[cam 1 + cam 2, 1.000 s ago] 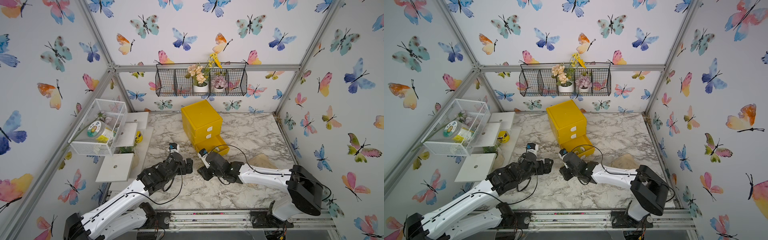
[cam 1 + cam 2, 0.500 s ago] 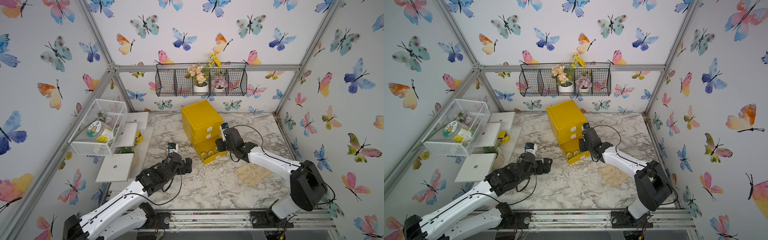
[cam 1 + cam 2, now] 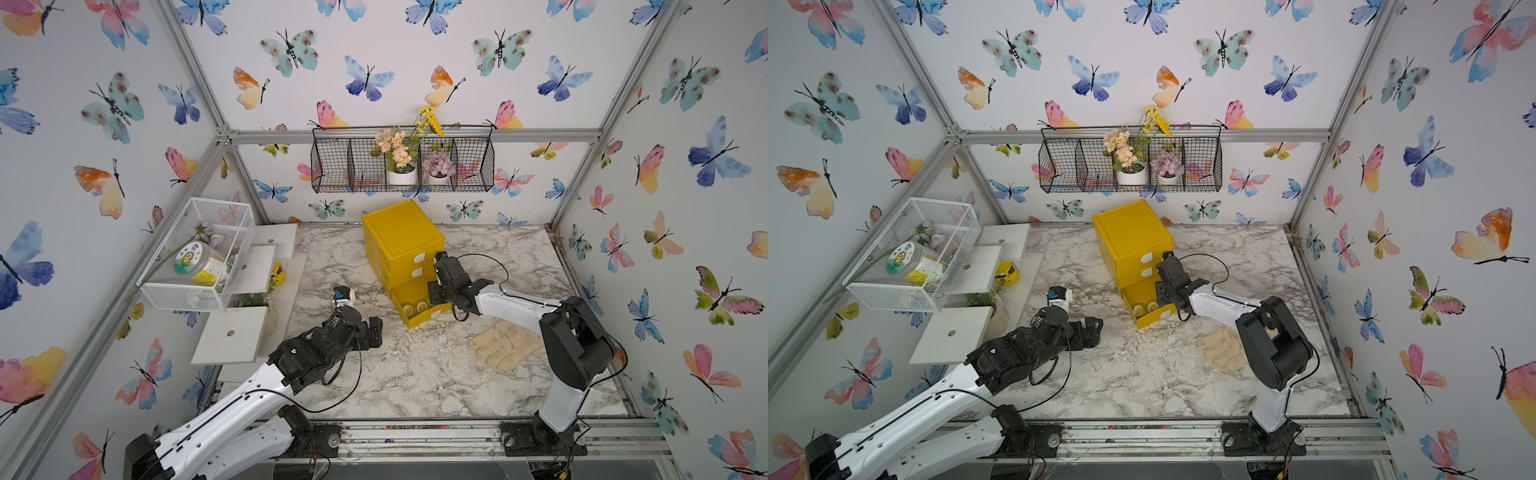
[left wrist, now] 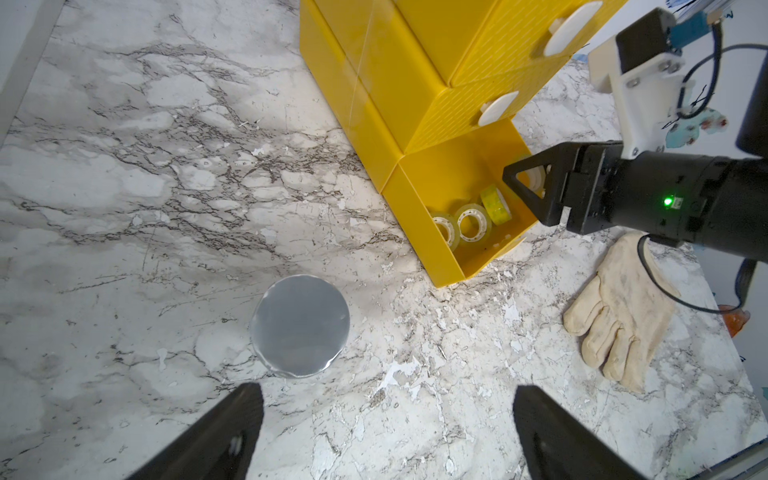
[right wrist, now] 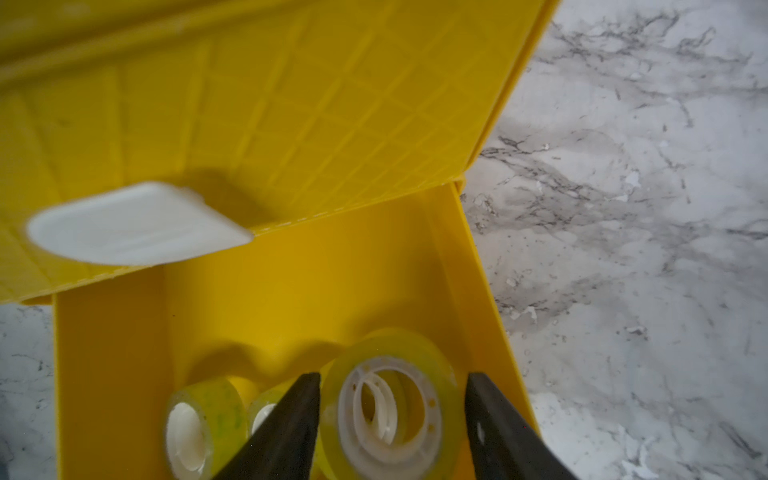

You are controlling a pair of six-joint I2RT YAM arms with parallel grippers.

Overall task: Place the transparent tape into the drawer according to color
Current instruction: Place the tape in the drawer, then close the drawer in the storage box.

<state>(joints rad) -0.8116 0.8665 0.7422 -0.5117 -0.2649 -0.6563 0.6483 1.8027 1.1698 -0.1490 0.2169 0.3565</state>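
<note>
Between the right jaws, a yellow-green roll (image 5: 399,345) over the open drawer (image 5: 291,299) — like rolls (image 5: 224,407) lie beside; gripped or freed, I cannot tell — the left jaws gape, empty.

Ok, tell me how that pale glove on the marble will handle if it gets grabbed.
The glove lies flat and slack, so it would probably flop and drape when lifted. It looks like thick fabric or leather: likely light, fairly grippy, not apt to roll.
</note>
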